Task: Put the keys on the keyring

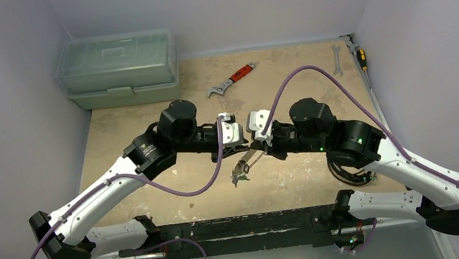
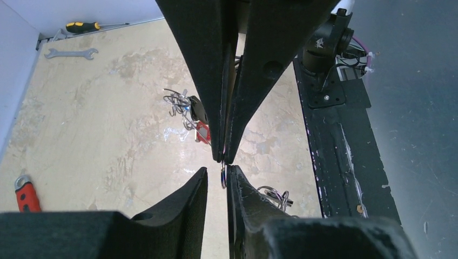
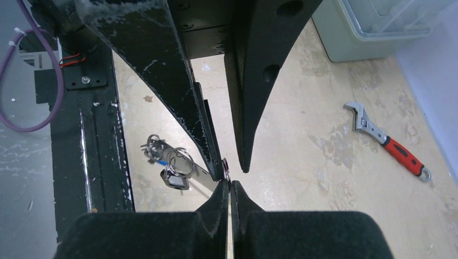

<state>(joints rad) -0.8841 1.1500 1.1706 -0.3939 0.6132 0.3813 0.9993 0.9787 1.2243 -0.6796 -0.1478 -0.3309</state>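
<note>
My two grippers meet tip to tip above the middle of the table. My right gripper (image 3: 230, 184) is shut on a thin silvery ring (image 3: 226, 166), seen edge-on; I cannot tell if it is the keyring. My left gripper (image 2: 219, 170) stands narrowly open around that ring (image 2: 223, 176), which rests against one of its fingers. A bunch of keys (image 3: 172, 162) with a black and a blue tag hangs from the ring on a silvery strip and also shows in the top view (image 1: 241, 173). More keys (image 2: 188, 110), with red and black tags, lie on the table.
A pale green toolbox (image 1: 118, 67) stands at the back left. A red-handled wrench (image 1: 233, 79) lies behind the grippers. A silver spanner (image 1: 337, 58) and a screwdriver (image 1: 360, 55) lie along the right wall. The black base rail (image 1: 239, 225) runs along the near edge.
</note>
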